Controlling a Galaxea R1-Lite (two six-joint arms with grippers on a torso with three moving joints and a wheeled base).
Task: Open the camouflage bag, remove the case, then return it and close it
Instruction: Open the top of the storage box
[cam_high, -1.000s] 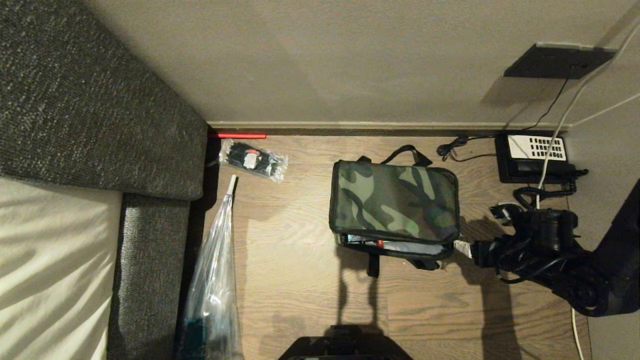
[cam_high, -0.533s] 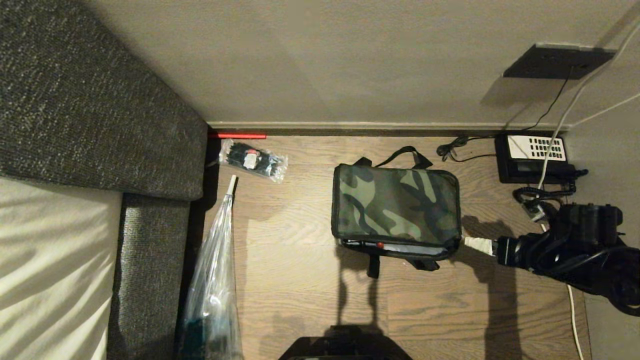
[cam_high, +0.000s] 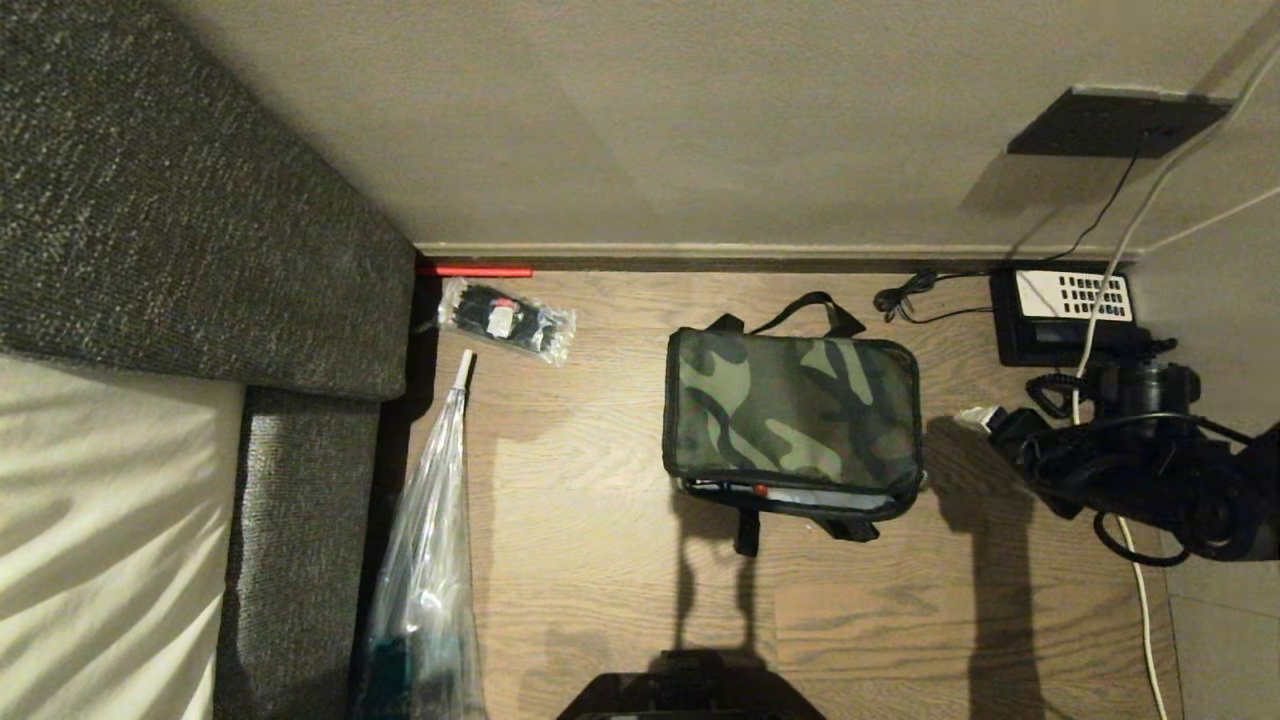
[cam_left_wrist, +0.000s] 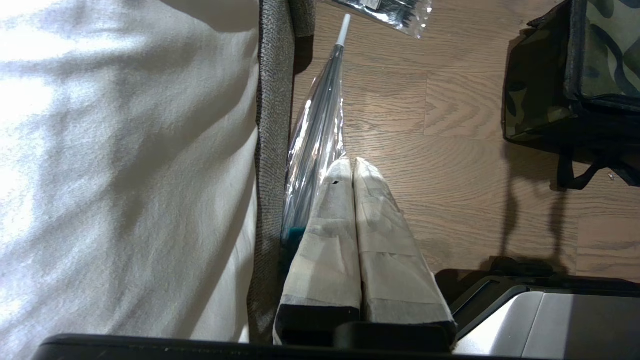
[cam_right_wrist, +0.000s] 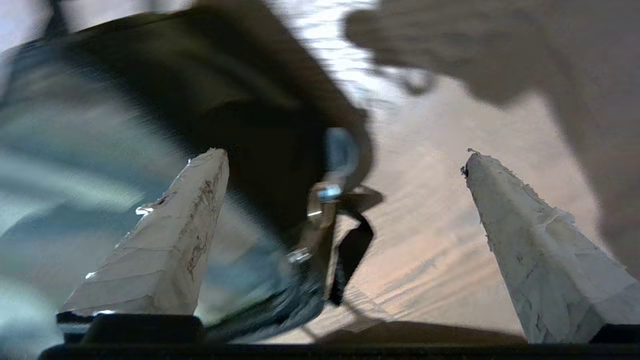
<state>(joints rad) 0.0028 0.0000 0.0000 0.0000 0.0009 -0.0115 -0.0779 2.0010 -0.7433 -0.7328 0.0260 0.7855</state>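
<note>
Right gripper (cam_right_wrist: 345, 155) spread wide beside camouflage bag (cam_high: 792, 412).

The camouflage bag (cam_high: 792, 415) is sitting flat on the wooden floor (cam_high: 600, 560), its green, brown and black lid lying almost shut. At 6 o'clock a thin gap is showing red and pale grey. Black straps are sticking out at 12 and 6 o'clock.
</note>
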